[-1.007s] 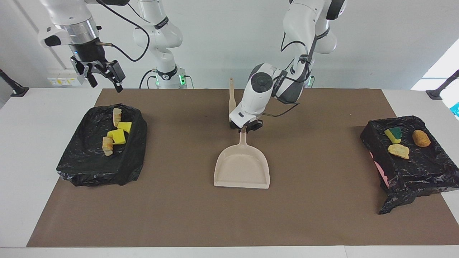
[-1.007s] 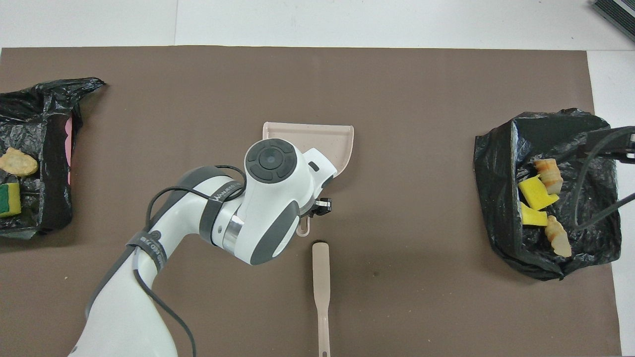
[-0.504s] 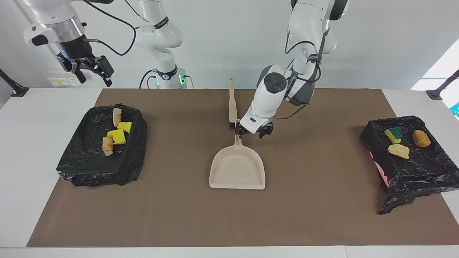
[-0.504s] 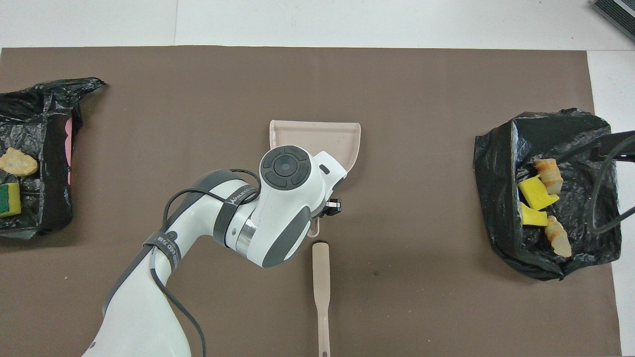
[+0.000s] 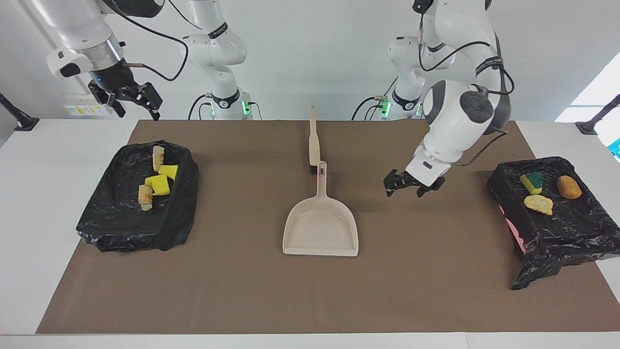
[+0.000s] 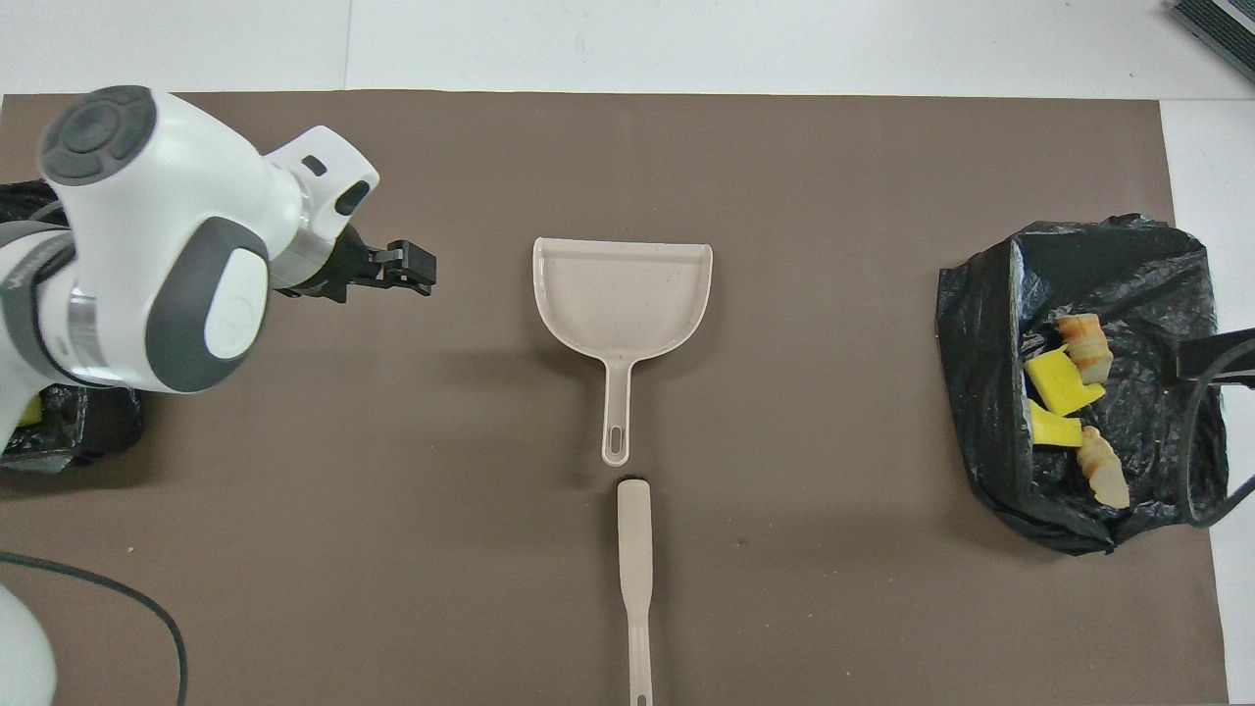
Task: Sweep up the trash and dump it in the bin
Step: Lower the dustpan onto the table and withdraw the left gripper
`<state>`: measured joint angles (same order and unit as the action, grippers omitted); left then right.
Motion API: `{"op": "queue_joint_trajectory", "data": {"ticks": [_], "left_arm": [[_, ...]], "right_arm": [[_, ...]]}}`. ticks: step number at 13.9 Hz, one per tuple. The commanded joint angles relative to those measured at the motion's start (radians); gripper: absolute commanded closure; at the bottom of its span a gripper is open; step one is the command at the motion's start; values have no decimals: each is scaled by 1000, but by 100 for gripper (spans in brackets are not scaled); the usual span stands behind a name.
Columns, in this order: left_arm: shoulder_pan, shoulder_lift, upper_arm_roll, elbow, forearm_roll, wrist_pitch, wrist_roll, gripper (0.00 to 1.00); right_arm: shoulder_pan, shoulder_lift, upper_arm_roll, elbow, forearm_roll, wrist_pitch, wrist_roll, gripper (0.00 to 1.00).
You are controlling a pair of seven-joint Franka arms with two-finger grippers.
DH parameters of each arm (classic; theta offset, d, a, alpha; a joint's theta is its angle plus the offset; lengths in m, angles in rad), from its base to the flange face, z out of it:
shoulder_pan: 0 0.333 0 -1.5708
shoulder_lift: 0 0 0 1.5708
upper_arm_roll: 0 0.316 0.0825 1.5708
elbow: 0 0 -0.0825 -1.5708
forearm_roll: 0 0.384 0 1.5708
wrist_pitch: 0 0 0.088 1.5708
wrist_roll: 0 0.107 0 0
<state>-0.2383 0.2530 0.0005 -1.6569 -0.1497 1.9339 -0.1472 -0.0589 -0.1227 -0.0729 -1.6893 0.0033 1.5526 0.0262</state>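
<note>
Here, both jaws gape empty; smooth beige scoop-shaped dustpan (image 5: pixel 320 228) lies flat.

Dustpan (image 5: pixel 320 228): smooth beige plastic, faint sheen. Hand brush (image 5: pixel 314 138): matching beige plastic handle. Mat (image 5: pixel 242 291): matt brown, paper-like, uniform. Surface (image 5: pixel 48 184): smooth white. Bin liners (image 5: pixel 121 232) (image 5: pixel 571 232): thin black plastic film, crinkled, glossy. Trash (image 5: pixel 157 184): porous yellow sponge and crumbly beige bread, matt. Arm shells (image 5: pixel 455 121): glossy white plastic.
</note>
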Motion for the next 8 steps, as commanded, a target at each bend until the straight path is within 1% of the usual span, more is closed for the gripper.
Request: {"op": "queue_joint_trajectory", "data": {"ticks": [1,2,4,6,8], "left_arm": [[63,-64,-11,3,125,-46,137,0],[100,-87,-10,3,143,-50,191,0],[186,-132,-10,14,144,-114,283,0],[223,-190,-10,20,142,-200,278,0],[241,-254,-11,20,144,-283,198,0]], "right_arm": [[-19,3,8,20,-22,30,-28,0],[-22,18,8,37,-22,64,-28,0],[-10,21,8,51,-28,73,-25,0],[-2,21,13,51,-51,73,-29,0],[-2,18,13,46,-49,67,-28,0]]}}
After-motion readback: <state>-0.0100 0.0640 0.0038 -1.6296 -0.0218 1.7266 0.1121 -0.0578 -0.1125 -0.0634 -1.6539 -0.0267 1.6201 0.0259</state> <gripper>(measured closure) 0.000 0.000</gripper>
